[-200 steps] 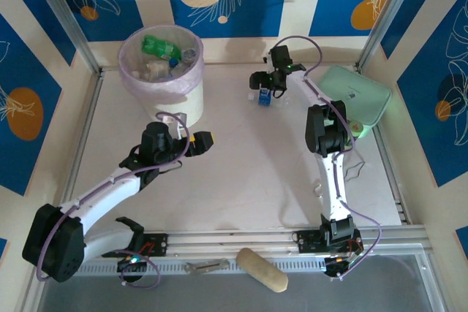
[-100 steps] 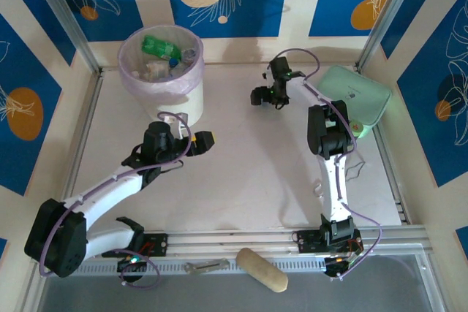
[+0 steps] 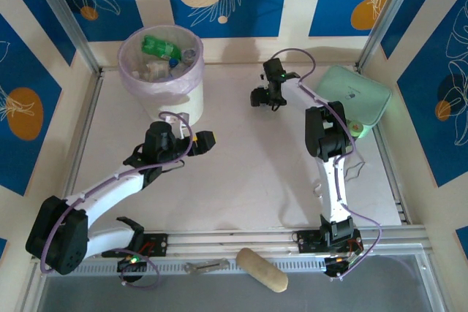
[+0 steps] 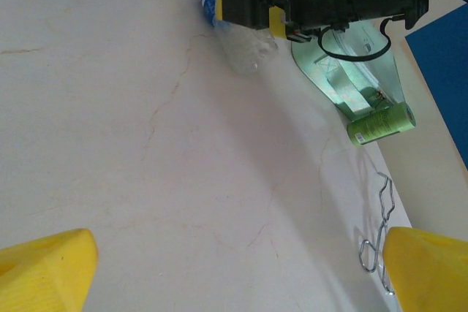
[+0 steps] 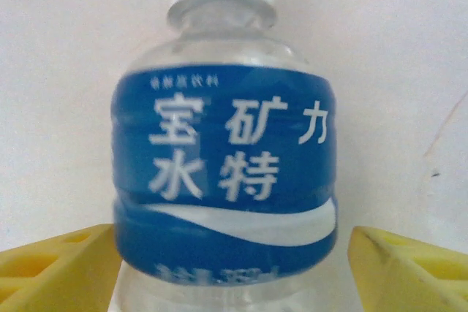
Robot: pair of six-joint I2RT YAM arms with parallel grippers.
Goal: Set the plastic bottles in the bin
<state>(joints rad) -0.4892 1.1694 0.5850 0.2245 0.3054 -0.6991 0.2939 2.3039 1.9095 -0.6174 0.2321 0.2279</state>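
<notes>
A clear plastic bottle (image 5: 227, 173) with a blue label and white cap lies on the table between the yellow fingers of my right gripper (image 5: 232, 268). The left finger touches it and a small gap remains at the right finger. In the left wrist view the same bottle (image 4: 245, 45) pokes out from under the right gripper (image 4: 248, 5). From above, the right gripper (image 3: 263, 96) covers it. The bin (image 3: 183, 100) at the back left holds several bottles, one green (image 3: 159, 46). My left gripper (image 3: 205, 140) hangs open and empty near the bin. A green can (image 3: 358, 128) lies beside the pouch.
A mint-green pouch (image 3: 356, 94) lies at the back right, against the wall. A wire clip (image 4: 376, 242) rests by the right arm. A tan oblong object (image 3: 262, 269) lies in front of the arm bases. Blue patterned walls enclose the table.
The right gripper has moved a little toward the front and down over the blue-labelled bottle, and its fingers have narrowed around it. The left arm has barely moved.
</notes>
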